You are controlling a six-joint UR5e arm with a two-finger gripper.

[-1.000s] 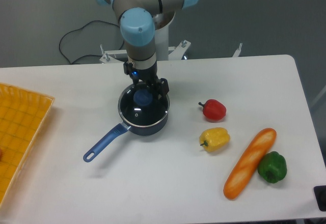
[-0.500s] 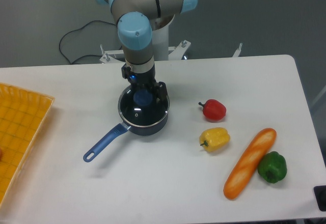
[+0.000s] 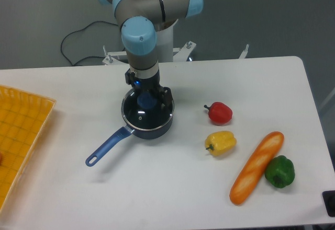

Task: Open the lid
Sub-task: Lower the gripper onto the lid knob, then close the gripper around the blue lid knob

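The lid (image 3: 147,114), a clear glass disc with a metal rim, lies flat on the dark blue saucepan (image 3: 148,126) at the table's middle left. Its blue knob (image 3: 146,101) shows just below the wrist. My gripper (image 3: 149,97) points straight down over the knob, and its dark fingers (image 3: 166,94) are still above lid level on either side of it. The jaws look spread wider than the knob, so the gripper is open. The far finger is hidden behind the wrist.
The saucepan's long blue handle (image 3: 106,147) points to the front left. A red pepper (image 3: 220,113), a yellow pepper (image 3: 220,142), a baguette (image 3: 256,167) and a green pepper (image 3: 280,171) lie to the right. A yellow basket (image 3: 18,136) stands at the left edge.
The gripper has shifted slightly to the front and sunk a little lower over the knob. The lid and saucepan have not moved.
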